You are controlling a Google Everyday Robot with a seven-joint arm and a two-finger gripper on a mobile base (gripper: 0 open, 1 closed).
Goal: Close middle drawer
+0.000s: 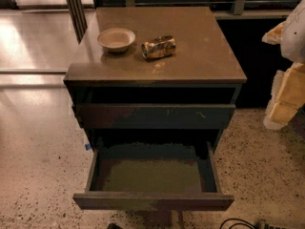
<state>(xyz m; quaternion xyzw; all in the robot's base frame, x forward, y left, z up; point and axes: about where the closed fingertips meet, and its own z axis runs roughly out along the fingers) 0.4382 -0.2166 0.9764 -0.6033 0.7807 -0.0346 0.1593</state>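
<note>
Although drawn well out toward the near side, level and square: middle drawer [152,202], wide and shallow, with a plain handle-less front in dark grey-brown, paint worn and patchy along the near edge. Dull olive-brown inner floor, flat and bare, boxed by thin dark side walls. Just above and farther back, upper drawer front [152,116], out only a little, marked with small pale scratches. Over both, smooth brown cabinet top [200,56], square-cornered, slightly glossy. On its far left part, round pale bowl [116,38]; just right of that, apart from it, crushed metal can [158,47] lying on its side.

At the right edge of the scene, gripper [288,92]: blocky pale cream and white shapes, raised beside the cabinet's right side, well apart from the drawer front and touching nothing. Jaw state: open.

Speckled stone floor [267,166] open to the left and right of the drawer; dark cable [236,222] at the near right.
</note>
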